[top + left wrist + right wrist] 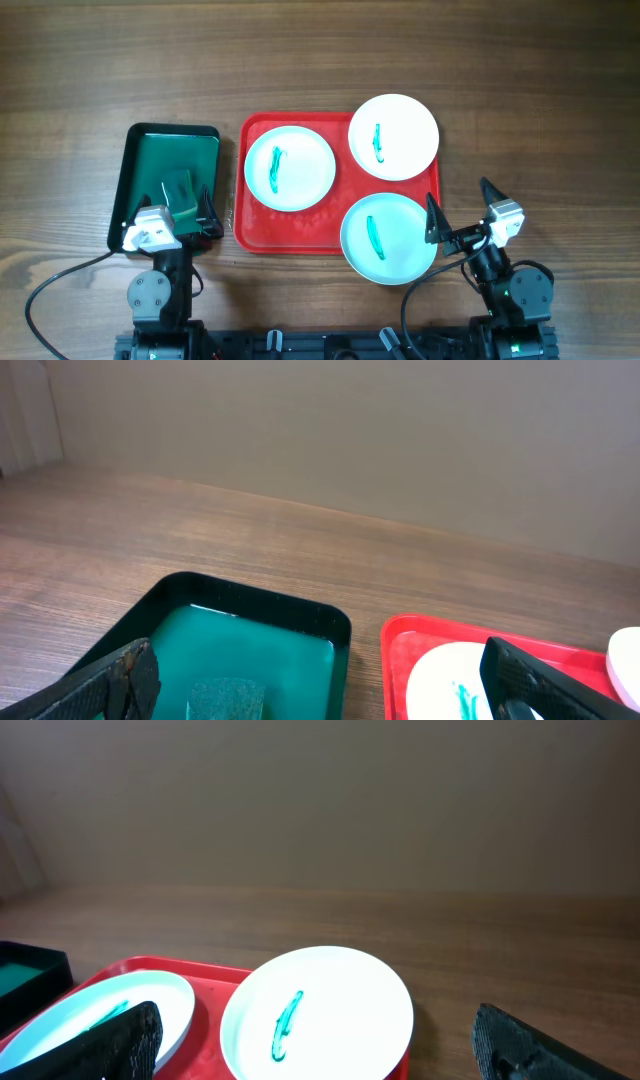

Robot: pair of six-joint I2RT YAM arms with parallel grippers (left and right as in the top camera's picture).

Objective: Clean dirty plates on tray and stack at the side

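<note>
Three round white teal-smeared plates [289,167] lie on the large red plastic tray [262,236], just left of the wide-open right pincer [462,205]; the open left pincer [185,205] hovers over a dark green black-rimmed tray [170,150].

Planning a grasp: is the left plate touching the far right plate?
Apart. Overhead view shows red tray between the left plate and the far right plate.
</note>
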